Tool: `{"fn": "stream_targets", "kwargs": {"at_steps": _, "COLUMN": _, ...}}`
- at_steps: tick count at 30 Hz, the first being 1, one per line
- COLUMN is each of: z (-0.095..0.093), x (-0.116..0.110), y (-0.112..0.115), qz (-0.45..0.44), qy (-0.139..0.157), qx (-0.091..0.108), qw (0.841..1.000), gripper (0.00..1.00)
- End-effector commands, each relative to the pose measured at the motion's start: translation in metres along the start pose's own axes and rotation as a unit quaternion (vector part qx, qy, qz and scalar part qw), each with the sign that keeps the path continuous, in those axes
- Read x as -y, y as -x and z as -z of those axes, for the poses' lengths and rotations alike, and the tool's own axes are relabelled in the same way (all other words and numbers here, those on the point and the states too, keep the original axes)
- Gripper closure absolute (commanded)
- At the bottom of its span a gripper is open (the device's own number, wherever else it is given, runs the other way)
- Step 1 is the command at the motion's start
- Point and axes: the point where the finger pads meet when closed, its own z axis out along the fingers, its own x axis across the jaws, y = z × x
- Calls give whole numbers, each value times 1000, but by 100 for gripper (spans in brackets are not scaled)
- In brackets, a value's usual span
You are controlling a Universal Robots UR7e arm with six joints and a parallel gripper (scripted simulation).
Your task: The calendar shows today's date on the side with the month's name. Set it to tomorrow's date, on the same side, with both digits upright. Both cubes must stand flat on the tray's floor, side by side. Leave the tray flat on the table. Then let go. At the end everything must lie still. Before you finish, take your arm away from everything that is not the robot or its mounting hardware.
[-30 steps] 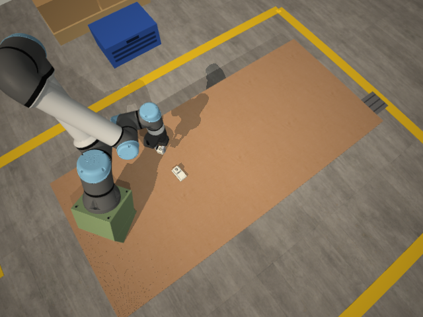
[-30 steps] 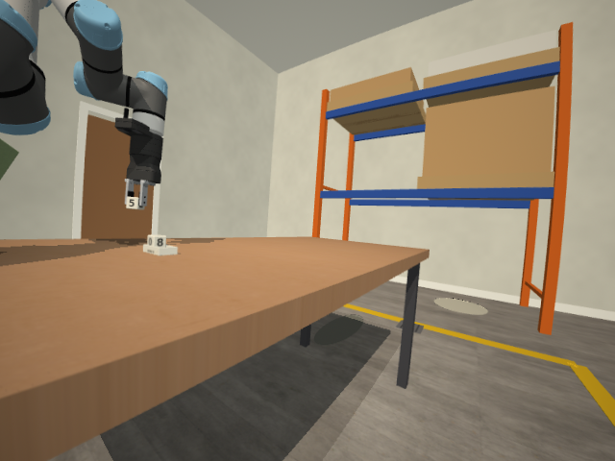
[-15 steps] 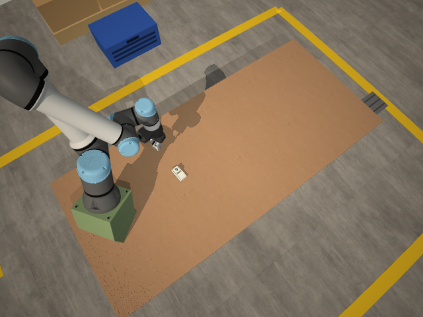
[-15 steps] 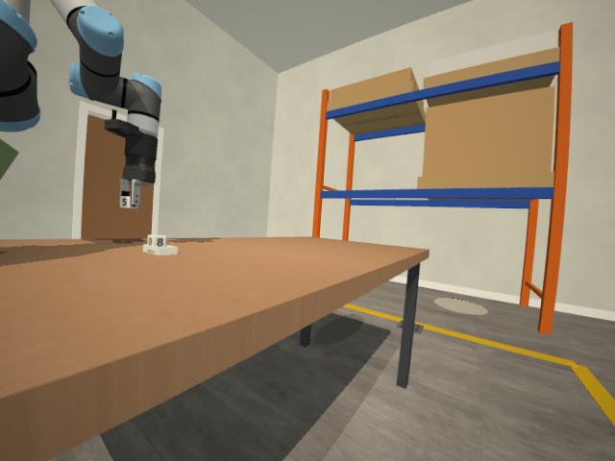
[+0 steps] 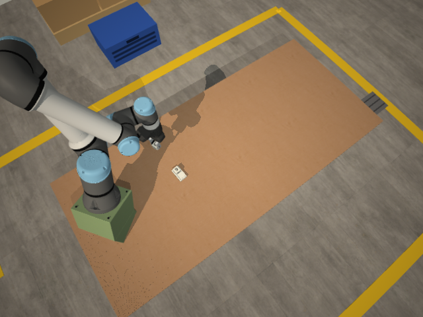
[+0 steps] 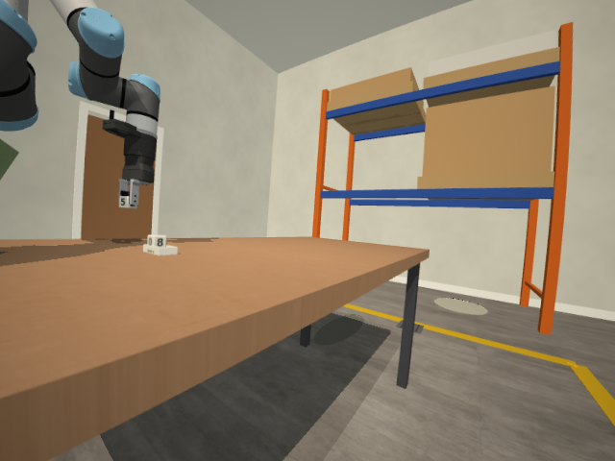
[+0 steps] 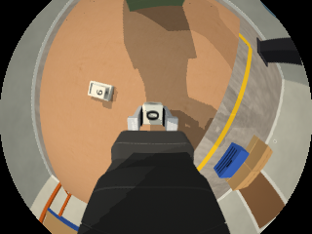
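Wrist view: a 0 on the cube [image 7: 153, 114] clamped in the gripper [image 5: 155, 144] [image 6: 128, 197] [image 7: 152, 112], unlike the exterior view's 5.

Gripper [image 5: 155, 146] [image 6: 128, 202] [image 7: 152, 112]: a little farther up and left in the top view than a second ago; farther left in the exterior view, its two fingers appearing closer together.
Cube with the 5 [image 6: 122, 202] [image 7: 152, 114]: shifted left with the gripper in the upper left of the exterior view.
Upper arm cap [image 6: 101, 32]: slightly lower and farther right in the exterior view's upper left.
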Motion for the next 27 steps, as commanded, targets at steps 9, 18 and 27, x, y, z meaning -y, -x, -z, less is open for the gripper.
{"fn": "stream_targets", "kwargs": {"at_steps": 9, "z": 0, "x": -2, "y": 0, "qz": 1, "qy": 1, "qx": 0, "qw": 1000, "gripper": 43}}
{"fn": "stream_targets", "kwargs": {"at_steps": 18, "z": -5, "x": 0, "y": -1, "qz": 1, "qy": -1, "qx": 0, "qw": 1000, "gripper": 43}}
{"fn": "stream_targets", "kwargs": {"at_steps": 27, "z": -19, "x": 1, "y": -1, "qz": 0, "qy": -2, "qx": -1, "qw": 1000, "gripper": 43}}
